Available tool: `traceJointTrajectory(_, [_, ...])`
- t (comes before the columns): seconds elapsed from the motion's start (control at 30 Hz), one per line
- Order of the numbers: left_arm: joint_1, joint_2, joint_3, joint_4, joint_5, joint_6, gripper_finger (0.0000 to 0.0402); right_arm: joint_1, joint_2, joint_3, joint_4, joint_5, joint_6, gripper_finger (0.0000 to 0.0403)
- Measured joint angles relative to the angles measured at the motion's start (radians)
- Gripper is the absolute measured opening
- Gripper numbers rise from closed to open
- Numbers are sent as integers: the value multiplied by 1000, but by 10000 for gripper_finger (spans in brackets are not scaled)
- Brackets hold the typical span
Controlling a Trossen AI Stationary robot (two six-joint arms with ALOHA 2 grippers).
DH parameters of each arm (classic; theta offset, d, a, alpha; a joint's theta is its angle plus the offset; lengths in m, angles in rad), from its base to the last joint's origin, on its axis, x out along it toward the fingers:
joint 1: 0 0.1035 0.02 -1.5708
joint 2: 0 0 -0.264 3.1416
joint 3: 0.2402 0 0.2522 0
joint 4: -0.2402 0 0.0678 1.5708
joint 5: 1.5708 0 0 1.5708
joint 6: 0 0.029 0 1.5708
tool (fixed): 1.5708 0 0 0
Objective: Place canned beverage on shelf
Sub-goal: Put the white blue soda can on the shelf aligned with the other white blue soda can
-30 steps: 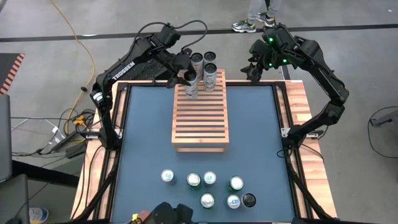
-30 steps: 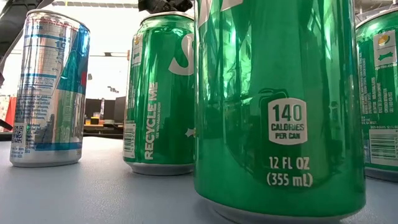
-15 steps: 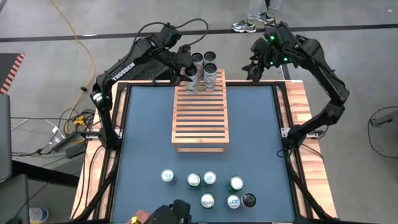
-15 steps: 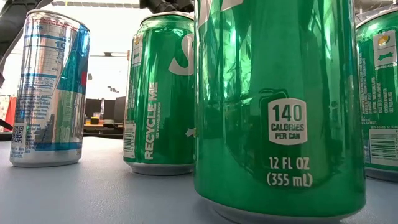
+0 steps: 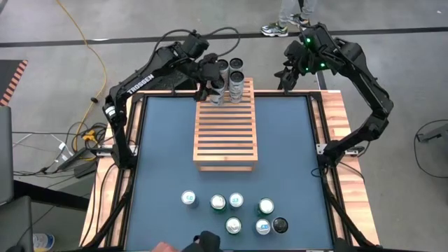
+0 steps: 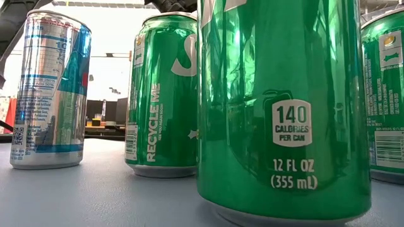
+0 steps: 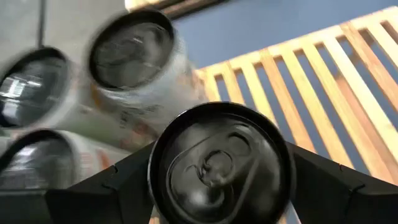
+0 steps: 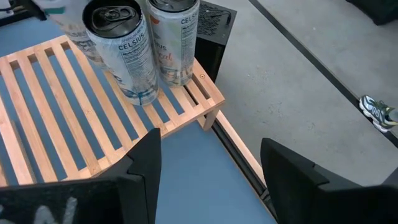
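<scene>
The shelf (image 5: 225,133) is a light wooden slatted rack lying on the blue table, toward its far edge. Three tall pale cans (image 5: 236,70) stand upright on its far end. My left gripper (image 5: 214,85) is over the shelf's far left corner, shut on another can (image 7: 221,165) right beside those three (image 7: 130,59). My right gripper (image 5: 285,75) hovers open, off the shelf's far right corner (image 8: 208,93), with nothing between its fingers (image 8: 146,168). My left gripper pinches the can's side wall just below its top rim (image 7: 155,180) between its two fingers (image 7: 109,190), one on each side. The fingers come slanting down from the table's far left. The can's dark top faces the wrist camera. Its base is hidden, so whether it rests on the slats does not show.
Several more cans (image 5: 231,210) stand on the blue table near its front edge; the low view shows green ones (image 6: 284,107) and a silver-blue one (image 6: 50,91) close up. A person's hand (image 5: 164,247) shows at the near edge, and shoes (image 5: 280,28) beyond the far edge.
My left gripper has carried its can a little toward the shelf's far edge, closer to the three standing cans, and has swung round somewhat as it went. It stays shut on the can.
</scene>
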Motion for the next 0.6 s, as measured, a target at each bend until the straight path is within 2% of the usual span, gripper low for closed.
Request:
traceJointTrajectory(0.13, [-11, 1, -2, 21, -2, -47, 287, 0, 0, 0, 0, 0, -8, 221])
traceJointTrajectory(0.5, [-4, -72, -1, 54, -9, -55, 287, 0, 0, 0, -1, 0, -11, 221])
traceJointTrajectory(0.6, [-4, -86, -1, 79, -56, -56, 287, 0, 0, 0, -2, 0, -11, 221])
